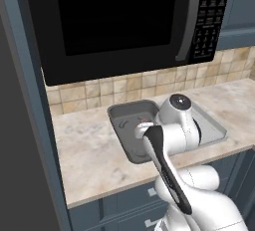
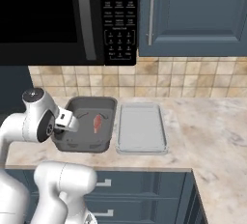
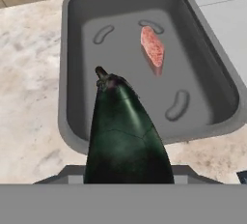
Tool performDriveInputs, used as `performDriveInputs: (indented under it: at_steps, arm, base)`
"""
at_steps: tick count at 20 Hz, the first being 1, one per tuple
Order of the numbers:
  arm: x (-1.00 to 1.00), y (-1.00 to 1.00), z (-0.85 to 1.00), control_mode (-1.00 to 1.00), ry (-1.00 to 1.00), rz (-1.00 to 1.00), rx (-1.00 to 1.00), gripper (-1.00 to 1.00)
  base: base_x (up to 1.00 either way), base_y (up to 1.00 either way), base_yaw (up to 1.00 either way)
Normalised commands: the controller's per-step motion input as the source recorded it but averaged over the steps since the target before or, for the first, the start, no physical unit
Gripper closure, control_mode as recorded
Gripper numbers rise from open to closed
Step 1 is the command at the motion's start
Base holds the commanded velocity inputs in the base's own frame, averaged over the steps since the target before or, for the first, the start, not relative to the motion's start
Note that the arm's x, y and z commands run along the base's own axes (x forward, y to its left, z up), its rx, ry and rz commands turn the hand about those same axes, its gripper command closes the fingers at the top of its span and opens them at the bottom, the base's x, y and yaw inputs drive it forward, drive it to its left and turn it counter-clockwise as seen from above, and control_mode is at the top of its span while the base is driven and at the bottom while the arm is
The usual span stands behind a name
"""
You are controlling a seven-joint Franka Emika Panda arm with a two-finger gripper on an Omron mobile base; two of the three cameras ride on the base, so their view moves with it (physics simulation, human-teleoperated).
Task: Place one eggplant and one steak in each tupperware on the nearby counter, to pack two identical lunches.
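Claw (image 3: 126, 177) pinching one eggplant (image 3: 126, 141) above dark tub (image 3: 72, 73), one steak (image 3: 152, 48) inside, one pale tray (image 2: 141, 129) beside

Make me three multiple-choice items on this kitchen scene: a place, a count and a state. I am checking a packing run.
1. Where is the steak?
A. in the dark tub
B. in the pale tray
C. on the counter

2. How many containers stand on the counter?
A. one
B. two
C. three

3. The eggplant is:
A. in the tub
B. on the counter
C. held by the tool

Answers: 1 A, red meat on the tub floor; 2 B, tub and tray side by side; 3 C, it juts from the tool above the tub.
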Motion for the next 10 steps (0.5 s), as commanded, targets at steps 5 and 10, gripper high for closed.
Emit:
performDriveInputs:
  at_steps: [5,10]
  arm:
    - [0.48,0.13,-0.18,-1.00,0.00,0.00,0.00,1.00]
    - [0.49,0.00,-0.19,-1.00,0.00,0.00,0.00,1.00]
  base:
    - [0.00,0.00,0.00]
    - [0.00,0.00,0.00]
